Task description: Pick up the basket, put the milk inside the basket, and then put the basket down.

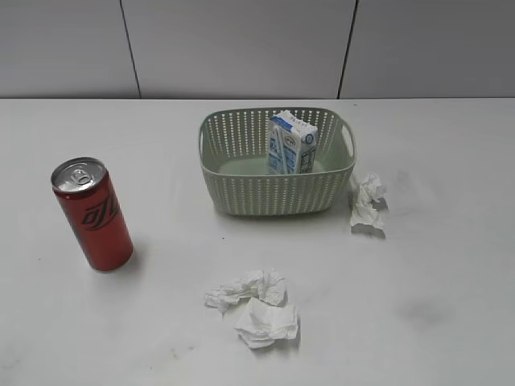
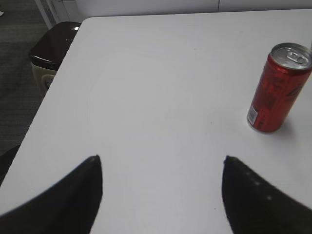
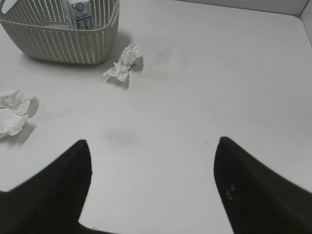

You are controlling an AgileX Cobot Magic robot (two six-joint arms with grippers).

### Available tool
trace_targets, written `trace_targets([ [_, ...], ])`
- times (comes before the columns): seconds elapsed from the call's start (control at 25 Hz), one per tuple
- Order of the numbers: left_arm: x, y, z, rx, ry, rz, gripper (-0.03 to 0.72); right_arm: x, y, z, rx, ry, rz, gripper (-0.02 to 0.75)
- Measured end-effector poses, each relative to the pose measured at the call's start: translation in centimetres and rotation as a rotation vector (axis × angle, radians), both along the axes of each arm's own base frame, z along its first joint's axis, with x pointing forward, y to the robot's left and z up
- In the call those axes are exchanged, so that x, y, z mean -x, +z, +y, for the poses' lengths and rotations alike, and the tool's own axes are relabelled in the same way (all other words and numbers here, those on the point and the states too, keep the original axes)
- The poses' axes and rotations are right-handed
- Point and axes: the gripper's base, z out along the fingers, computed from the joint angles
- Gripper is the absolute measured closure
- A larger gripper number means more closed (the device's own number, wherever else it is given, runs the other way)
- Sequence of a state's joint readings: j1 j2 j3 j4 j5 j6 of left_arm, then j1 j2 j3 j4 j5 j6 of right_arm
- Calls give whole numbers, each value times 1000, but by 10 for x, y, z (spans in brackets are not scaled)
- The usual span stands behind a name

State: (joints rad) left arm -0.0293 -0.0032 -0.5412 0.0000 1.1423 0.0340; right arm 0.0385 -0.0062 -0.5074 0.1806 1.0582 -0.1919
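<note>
The pale sage-green basket [image 1: 278,193] stands on the white table, centre back. The white and blue milk carton [image 1: 291,143] stands upright inside it, toward its right side. Both also show in the right wrist view, the basket [image 3: 63,41] at the top left with the milk [image 3: 80,13] inside. My left gripper [image 2: 162,158] is open and empty above bare table, left of the red can. My right gripper [image 3: 153,141] is open and empty above bare table, well to the right and front of the basket. Neither gripper shows in the exterior view.
A red soda can [image 1: 92,213] stands at the left, also in the left wrist view [image 2: 278,87]. Crumpled tissues lie right of the basket [image 1: 368,201] and in front of it [image 1: 257,307]. The table's left edge [image 2: 46,100] drops to a dark bin [image 2: 51,48].
</note>
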Motion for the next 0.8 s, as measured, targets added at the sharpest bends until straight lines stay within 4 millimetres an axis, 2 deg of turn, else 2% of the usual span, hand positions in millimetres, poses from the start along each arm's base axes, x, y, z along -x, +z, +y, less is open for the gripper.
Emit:
trace_targets([
  [0.8, -8, -4, 2, -13, 17, -50, 105, 0, 0, 0, 0, 0, -1, 146],
])
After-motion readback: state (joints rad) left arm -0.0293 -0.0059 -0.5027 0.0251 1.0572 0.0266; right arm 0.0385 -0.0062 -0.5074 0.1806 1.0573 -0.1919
